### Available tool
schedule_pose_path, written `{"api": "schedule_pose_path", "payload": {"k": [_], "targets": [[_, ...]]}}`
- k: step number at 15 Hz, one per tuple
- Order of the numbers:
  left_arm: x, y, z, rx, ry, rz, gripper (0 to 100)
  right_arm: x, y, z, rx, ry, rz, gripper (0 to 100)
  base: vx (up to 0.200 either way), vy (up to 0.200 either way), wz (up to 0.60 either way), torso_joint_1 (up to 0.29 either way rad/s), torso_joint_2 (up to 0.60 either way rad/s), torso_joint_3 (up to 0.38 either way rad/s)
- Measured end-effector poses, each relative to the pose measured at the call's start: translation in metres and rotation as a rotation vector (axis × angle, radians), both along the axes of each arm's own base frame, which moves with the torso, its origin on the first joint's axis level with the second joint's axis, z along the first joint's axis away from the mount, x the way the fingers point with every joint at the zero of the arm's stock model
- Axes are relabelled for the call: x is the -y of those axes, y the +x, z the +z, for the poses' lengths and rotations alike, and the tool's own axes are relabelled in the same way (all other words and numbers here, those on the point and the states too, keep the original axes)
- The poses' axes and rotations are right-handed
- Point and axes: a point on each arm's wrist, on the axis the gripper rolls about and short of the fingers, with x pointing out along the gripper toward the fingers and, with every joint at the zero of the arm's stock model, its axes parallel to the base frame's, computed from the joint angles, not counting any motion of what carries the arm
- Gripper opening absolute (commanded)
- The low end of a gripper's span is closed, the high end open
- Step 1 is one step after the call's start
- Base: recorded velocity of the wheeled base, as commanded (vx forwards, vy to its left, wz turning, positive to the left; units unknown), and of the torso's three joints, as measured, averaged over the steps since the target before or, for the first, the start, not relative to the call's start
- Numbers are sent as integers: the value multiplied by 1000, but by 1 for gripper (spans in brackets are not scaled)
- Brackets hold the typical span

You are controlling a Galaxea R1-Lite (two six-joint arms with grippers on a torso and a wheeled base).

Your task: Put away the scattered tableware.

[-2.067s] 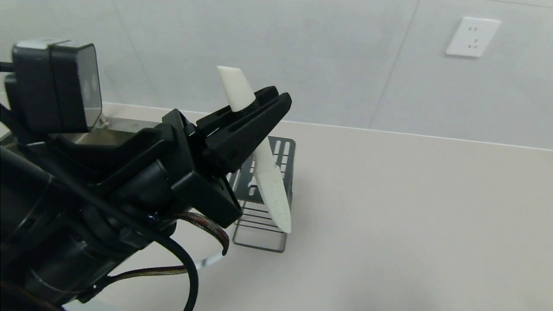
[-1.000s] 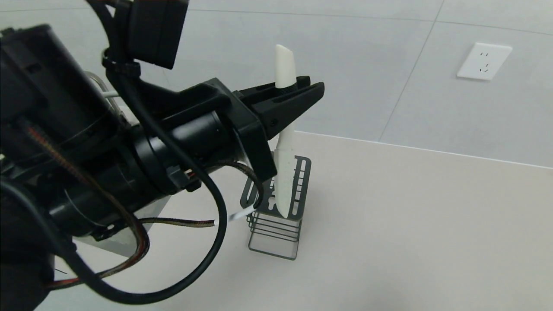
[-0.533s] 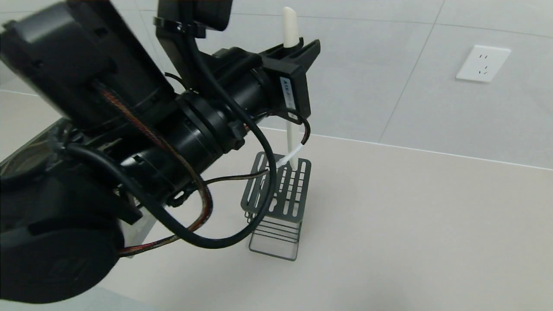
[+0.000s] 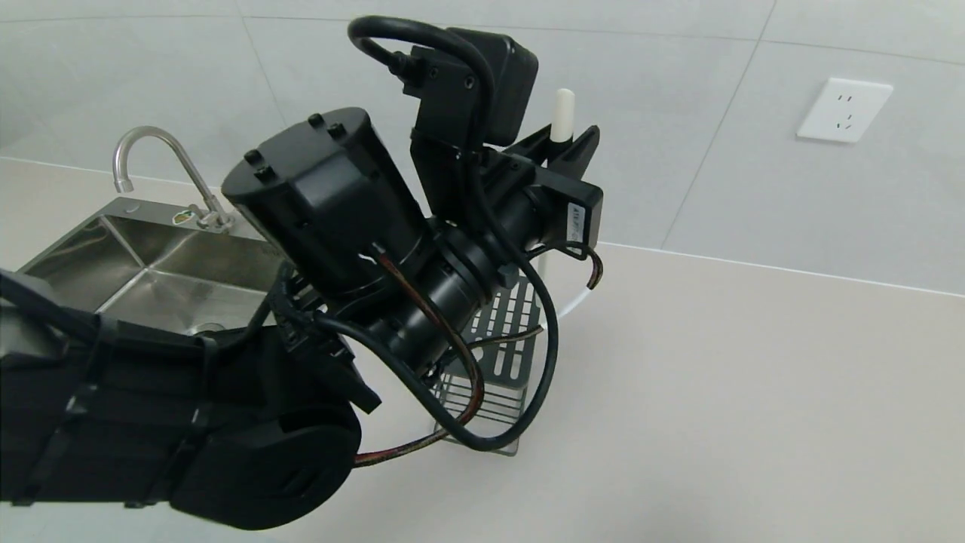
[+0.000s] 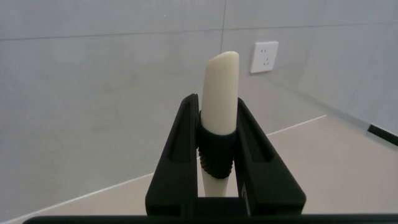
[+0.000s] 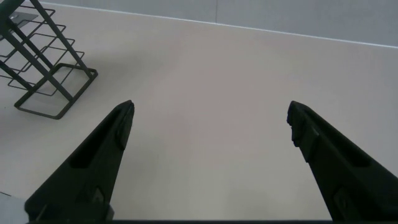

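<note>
My left gripper (image 4: 567, 145) is shut on the handle of a white knife (image 4: 562, 111), which it holds upright. It stands directly above the grey wire cutlery rack (image 4: 519, 354) on the counter. The arm hides the blade and much of the rack. In the left wrist view the handle (image 5: 221, 87) sticks up between the closed fingers of the left gripper (image 5: 219, 134). My right gripper (image 6: 211, 137) hovers open over the bare counter with nothing in it, and the rack's base (image 6: 43, 74) lies off to one side of it.
A steel sink (image 4: 151, 264) with a curved faucet (image 4: 143, 143) sits at the left of the beige counter (image 4: 716, 392). A tiled wall with a white outlet (image 4: 844, 98) stands behind. The counter to the right of the rack is open.
My left arm has swung round and turned the knife from tilted to upright. It has come down over the rack, and the blade is now hidden behind the arm. The head view shifted early on.
</note>
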Motion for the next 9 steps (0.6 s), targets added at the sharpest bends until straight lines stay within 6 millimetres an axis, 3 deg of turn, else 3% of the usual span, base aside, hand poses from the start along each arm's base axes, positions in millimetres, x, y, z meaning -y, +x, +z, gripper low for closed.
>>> {"api": "schedule_pose_path", "payload": {"k": [9], "targets": [[14, 7, -12, -23, -37, 84, 0, 0, 0, 0, -1, 0, 0, 100, 0, 0, 0, 0, 0, 0]]}}
